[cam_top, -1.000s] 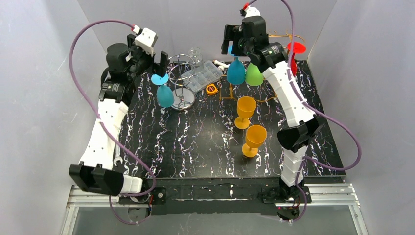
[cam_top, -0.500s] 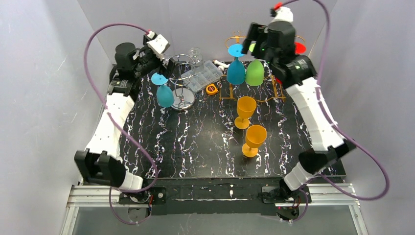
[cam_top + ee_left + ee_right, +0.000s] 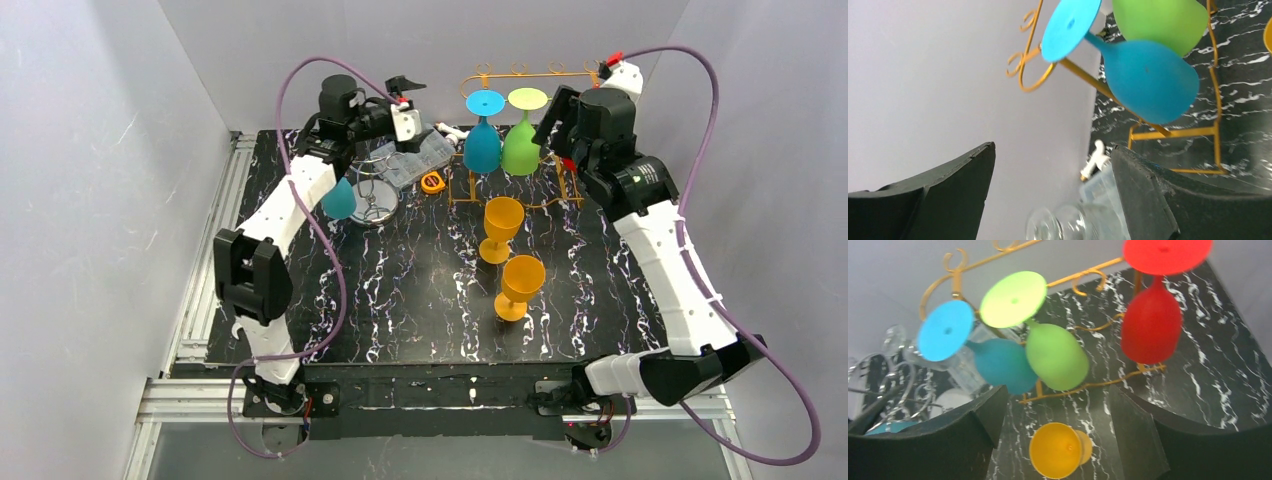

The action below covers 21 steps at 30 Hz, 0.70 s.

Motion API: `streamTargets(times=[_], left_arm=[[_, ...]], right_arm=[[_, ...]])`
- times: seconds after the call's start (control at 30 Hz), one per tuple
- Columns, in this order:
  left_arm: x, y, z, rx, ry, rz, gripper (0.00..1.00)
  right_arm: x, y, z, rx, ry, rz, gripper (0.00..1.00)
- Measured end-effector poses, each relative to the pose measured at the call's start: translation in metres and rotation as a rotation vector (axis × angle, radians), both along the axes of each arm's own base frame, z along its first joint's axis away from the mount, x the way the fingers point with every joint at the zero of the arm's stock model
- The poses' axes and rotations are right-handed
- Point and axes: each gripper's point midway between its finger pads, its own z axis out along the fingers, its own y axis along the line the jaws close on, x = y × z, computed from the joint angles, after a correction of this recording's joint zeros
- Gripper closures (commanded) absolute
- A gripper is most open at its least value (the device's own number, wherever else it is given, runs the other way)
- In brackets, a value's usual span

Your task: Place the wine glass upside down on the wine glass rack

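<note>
Reading the table from above as a clock face with the arm bases at 6, the gold wine glass rack stands at about 12 to 1 o'clock by the far edge. Three glasses hang on it upside down, feet on the top rail and bowls down. They are a blue glass, a green glass touching it on its 3 o'clock side, and, apart from them, a red glass, which shows clearly only in the right wrist view. Two more glasses stand upright on the table and not on the rack. The far orange glass is just past the centre toward 1 o'clock, and the near orange glass is close beside it toward 5 o'clock. The left gripper is raised at about 11 o'clock, facing the blue and green glasses, its fingers spread wide and nothing between them. The right gripper is raised at about 1 o'clock, just beside the rack's 3 o'clock end. It is likewise spread and holds nothing. Below the left arm at 11 o'clock is a silver wire stand with a teal glass at its 9 o'clock side. A clear plastic box and a yellow tape measure lie between the stand and the rack.
</note>
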Motion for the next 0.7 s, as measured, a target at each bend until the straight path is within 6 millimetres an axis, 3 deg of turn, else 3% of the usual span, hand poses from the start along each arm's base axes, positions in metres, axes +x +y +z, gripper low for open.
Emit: streamTargets(times=[0.17,0.33,0.5,0.7], left_arm=[[0.007,-0.032,0.013,0.013,-0.149,-0.079,0.38],[0.018,-0.043,0.010,0.038,-0.242,-0.106,0.46],[0.032,-0.048,-0.011,0.070,-0.258,-0.110,0.48],[0.045,-0.050,-0.018,0.081,-0.269,-0.094,0.64]], right_arm=[[0.001,-0.037,-0.022,-0.003,0.054,-0.091,0.23],[0.012,-0.077,-0.032,0.062,0.072,-0.169,0.24],[0.018,-0.070,-0.041,0.102,0.089,-0.124,0.25],[0.021,-0.067,-0.040,0.143,0.087,-0.105,0.38]])
